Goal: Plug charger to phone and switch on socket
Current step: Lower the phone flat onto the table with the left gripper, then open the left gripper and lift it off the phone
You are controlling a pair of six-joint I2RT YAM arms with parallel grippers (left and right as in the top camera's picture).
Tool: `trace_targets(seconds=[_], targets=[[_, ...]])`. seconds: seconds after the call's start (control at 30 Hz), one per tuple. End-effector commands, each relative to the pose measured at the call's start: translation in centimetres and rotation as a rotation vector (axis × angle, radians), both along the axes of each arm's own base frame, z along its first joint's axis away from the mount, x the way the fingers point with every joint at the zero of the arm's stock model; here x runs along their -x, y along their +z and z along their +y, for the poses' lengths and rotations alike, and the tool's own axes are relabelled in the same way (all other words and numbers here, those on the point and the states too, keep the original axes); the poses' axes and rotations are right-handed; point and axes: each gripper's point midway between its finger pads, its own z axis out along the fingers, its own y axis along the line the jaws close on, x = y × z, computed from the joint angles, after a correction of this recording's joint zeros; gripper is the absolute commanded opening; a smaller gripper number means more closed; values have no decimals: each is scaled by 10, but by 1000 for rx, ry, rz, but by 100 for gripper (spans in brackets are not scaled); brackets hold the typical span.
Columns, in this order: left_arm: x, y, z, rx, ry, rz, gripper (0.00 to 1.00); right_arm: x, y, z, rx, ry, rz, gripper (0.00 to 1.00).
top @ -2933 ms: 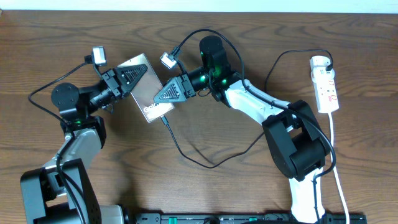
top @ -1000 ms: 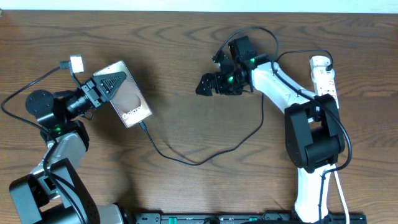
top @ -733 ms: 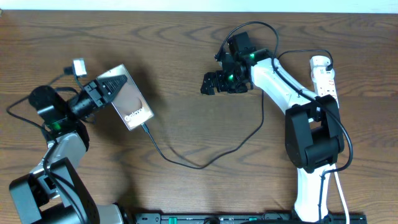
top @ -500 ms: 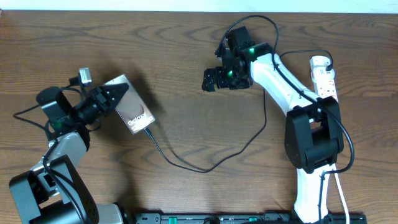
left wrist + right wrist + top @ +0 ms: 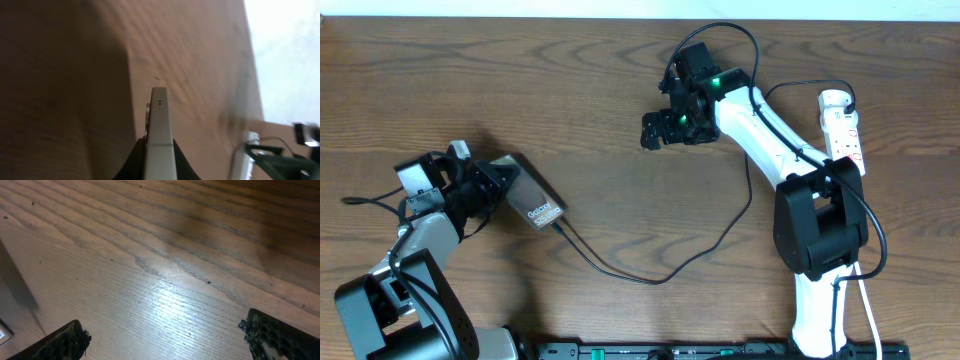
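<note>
The left tool point(image 5: 492, 180) is pulling back toward the left edge of the table point(image 5: 620, 200), and the phone point(image 5: 533, 195) goes with it, down and left from the middle where it sat. The phone tips over too; from above its face looks narrower and darker now. The charger point(image 5: 660, 282) trails along at the phone's lower end, its slack loop sliding left and lower. The right tool point(image 5: 655, 128) has let go, sits off to the upper right, jaws wide, well apart from the phone.
</note>
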Motion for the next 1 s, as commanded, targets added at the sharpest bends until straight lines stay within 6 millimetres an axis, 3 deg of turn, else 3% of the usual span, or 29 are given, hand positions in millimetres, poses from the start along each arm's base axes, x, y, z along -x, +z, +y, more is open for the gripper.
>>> trace_targets(seconds=[0.0, 0.47, 0.97], targets=[[0, -7, 16, -91, 46, 34, 7, -5, 8, 1, -1, -6, -23, 99], [20, -31, 27, -144, 114, 184, 7, -5, 8, 2, -2, -10, -20, 99], [39, -43, 21, -104, 126, 289, 7, -4, 8, 3, -2, -8, -20, 99]])
